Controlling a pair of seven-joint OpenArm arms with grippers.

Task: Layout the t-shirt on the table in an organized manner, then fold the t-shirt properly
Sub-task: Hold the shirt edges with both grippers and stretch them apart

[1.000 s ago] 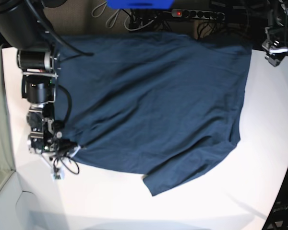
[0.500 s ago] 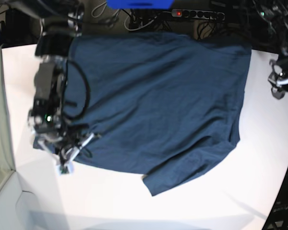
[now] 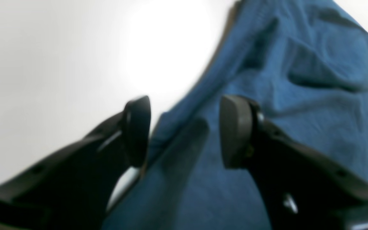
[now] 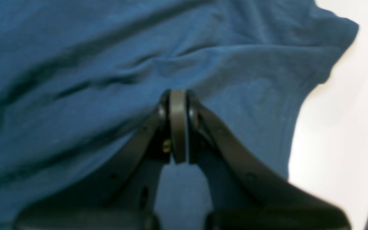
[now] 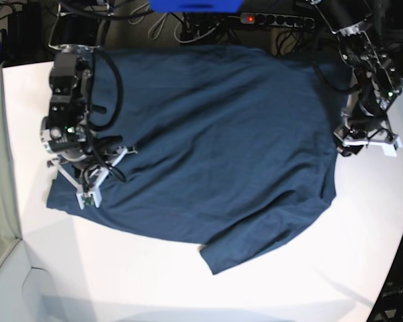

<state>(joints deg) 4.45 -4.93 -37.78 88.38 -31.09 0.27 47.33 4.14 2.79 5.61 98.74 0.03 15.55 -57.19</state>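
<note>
1. The shirt point(image 5: 215, 147) lies spread across the table point(image 5: 289, 282), its far edge lost in dark clutter.
2. The right gripper point(image 4: 178, 127), jaws pressed together, sits over the cloth; whether fabric is pinched cannot be told.
3. The left gripper point(image 3: 184, 131), jaws apart and empty, straddles the blurred shirt edge.

Dark floor beyond, black power strip point(image 5: 277, 20) with red switch, tangled cables point(image 5: 188, 30), blue object point(image 5: 195, 5).
</note>
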